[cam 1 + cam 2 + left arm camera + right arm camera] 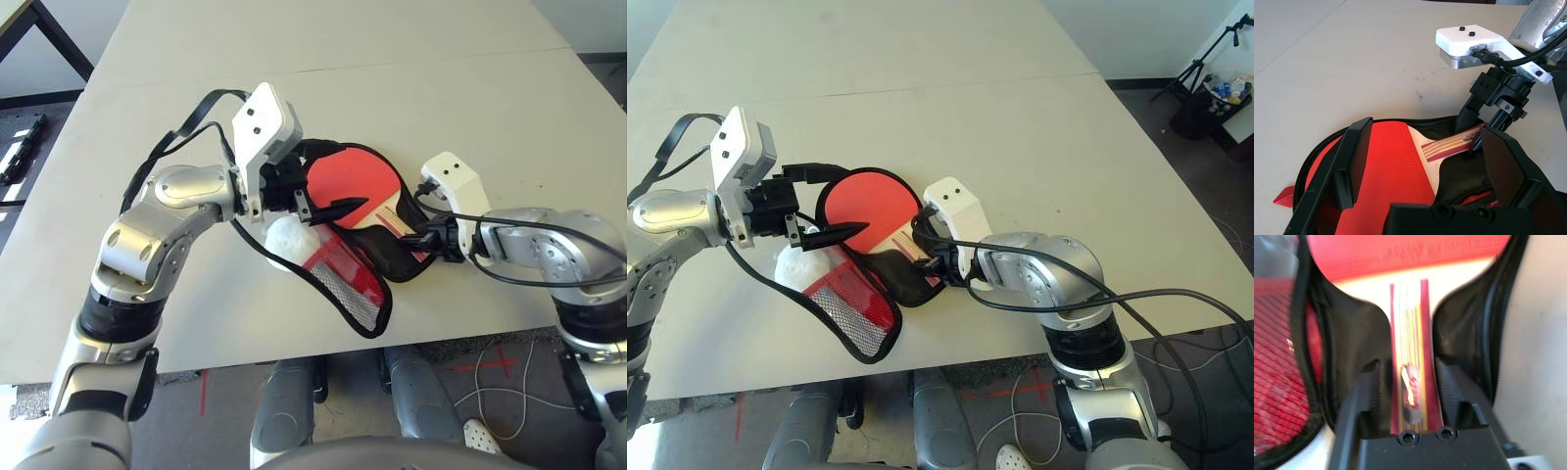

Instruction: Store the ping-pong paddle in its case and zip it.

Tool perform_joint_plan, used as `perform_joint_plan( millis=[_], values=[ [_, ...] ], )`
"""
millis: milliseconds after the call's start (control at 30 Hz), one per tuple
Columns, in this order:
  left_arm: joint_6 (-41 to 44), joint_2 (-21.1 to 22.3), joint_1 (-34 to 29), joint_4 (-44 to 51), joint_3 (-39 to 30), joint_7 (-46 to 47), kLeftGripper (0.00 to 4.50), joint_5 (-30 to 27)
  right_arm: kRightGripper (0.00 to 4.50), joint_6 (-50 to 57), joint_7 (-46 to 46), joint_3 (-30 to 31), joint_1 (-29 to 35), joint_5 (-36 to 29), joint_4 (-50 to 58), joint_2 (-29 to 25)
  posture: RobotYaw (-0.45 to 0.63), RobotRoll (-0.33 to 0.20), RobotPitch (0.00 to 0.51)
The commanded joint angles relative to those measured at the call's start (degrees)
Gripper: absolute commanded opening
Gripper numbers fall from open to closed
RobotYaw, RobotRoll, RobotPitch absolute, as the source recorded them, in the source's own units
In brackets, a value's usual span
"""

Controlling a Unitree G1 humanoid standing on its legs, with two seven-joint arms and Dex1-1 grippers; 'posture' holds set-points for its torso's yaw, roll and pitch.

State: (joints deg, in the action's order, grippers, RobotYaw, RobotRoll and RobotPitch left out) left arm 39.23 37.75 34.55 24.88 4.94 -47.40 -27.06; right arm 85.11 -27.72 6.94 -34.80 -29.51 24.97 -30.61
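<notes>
one ping-pong paddle (353, 178) lies inside one open case (364, 294) on the bench (392, 88). the right gripper (1415, 382) is opening around the paddle handle; the left gripper (1425, 161) hovers over the case, fingers apart.

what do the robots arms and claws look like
Both arms are silver metal with rounded joints and black bands. The left arm and right arm each carry a white angular camera box at the wrist, with black cables looping along them. The left claw and right claw each have two black fingers.
</notes>
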Motion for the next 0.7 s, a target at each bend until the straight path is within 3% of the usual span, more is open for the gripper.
perform_joint_plan(
  millis=[33, 133, 233, 333, 533, 700],
  values=[
    [0.21, 0.42, -0.85, 1.16, -0.03, -0.20, 4.50, -0.32, 3.41, -3.02, -3.35, -2.06, 0.70, -1.94, 2.65, -3.56, -0.01, 0.000, 0.251],
    [1.01, 0.41, -0.19, 1.32, -1.81, 0.18, 4.50, -1.68, 4.30, -8.10, -8.86, -3.69, 2.33, -3.14, 2.75, -10.47, -0.01, 0.000, 0.253],
    [1.94, 2.05, 0.59, 1.25, -4.12, -0.13, 4.50, -2.78, 4.45, -14.21, -13.92, -4.01, 4.63, -2.88, 1.35, -16.62, 0.00, 0.000, 0.251],
    [3.12, 8.54, 2.05, 0.55, -8.49, -2.16, 4.50, -3.29, 4.45, -22.00, -19.84, -5.75, 6.43, -2.28, -2.54, -20.87, 0.01, 0.000, 0.251],
    [4.05, 23.21, 0.35, -2.32, -14.76, -9.48, 4.50, -4.11, 4.45, -32.15, -25.20, -7.03, 7.80, -1.08, -9.62, -21.88, 0.07, 0.000, 0.249],
    [2.70, 33.88, -10.80, -6.66, -22.41, -16.33, 4.50, -2.04, 4.45, -43.21, -30.35, -7.79, 8.71, -0.17, -13.78, -20.63, 0.09, 0.000, 0.249]
  ],
)
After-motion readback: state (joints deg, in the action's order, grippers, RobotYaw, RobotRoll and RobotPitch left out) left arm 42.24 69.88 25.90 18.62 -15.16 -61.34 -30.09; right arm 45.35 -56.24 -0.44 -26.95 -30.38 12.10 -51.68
